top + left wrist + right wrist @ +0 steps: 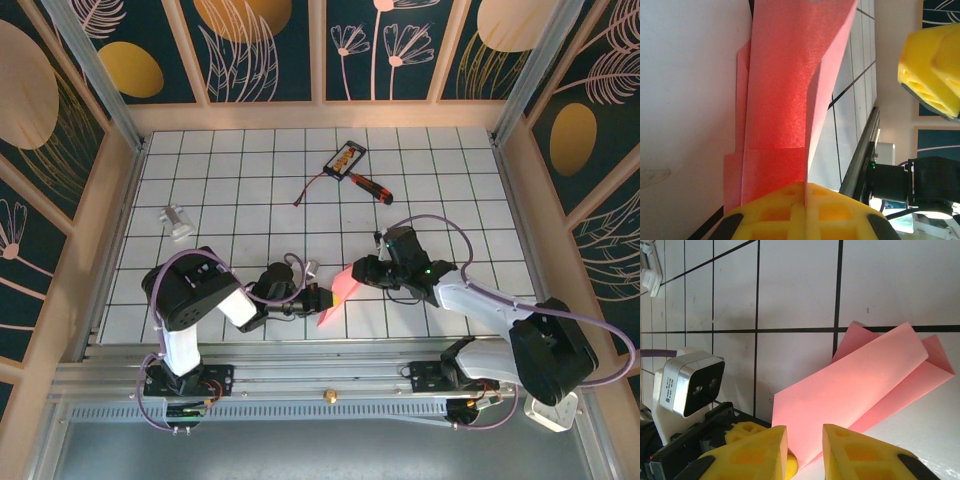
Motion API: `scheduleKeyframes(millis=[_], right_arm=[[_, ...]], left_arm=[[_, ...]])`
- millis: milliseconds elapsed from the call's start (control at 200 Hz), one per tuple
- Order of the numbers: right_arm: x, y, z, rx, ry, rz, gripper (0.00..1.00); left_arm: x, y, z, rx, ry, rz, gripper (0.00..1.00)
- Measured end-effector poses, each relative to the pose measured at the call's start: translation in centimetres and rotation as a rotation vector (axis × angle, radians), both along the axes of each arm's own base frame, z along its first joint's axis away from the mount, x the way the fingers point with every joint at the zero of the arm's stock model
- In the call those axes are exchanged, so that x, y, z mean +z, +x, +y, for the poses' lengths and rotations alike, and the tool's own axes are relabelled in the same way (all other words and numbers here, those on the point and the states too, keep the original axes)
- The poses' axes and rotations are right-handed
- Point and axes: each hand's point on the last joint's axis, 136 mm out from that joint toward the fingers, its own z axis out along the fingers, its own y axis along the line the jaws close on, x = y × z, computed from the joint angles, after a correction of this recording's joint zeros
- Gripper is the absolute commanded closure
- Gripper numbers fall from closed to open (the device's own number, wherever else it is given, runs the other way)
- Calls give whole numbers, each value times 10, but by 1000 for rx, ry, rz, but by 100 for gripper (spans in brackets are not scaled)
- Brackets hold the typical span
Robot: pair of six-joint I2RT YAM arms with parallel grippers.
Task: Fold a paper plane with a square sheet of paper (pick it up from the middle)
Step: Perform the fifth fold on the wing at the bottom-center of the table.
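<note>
folded paper plane [780, 100], pinched by left pincer [805, 192]

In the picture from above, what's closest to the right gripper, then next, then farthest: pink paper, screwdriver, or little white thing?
1. pink paper, right at the right gripper, near the front.
2. screwdriver, farther back, mid-table.
3. little white thing, far over on the left.

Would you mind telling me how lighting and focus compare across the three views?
Top external view: even light, sharp, though the pink paper glows nearly washed out. Left wrist view: the paper is backlit and grainy. Right wrist view: crisp tile lines, paper evenly lit.
</note>
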Motion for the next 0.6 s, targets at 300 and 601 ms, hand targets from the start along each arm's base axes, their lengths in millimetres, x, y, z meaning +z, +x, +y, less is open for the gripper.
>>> scheduleKeyframes(millis=[300, 601], right_arm=[[-19, -9, 13, 50, -29, 36, 80], [-34, -9, 23, 75, -43, 54, 82]], left_arm=[[0, 0, 0, 7, -6, 13, 100], [-1, 1, 0, 11, -14, 35, 100]])
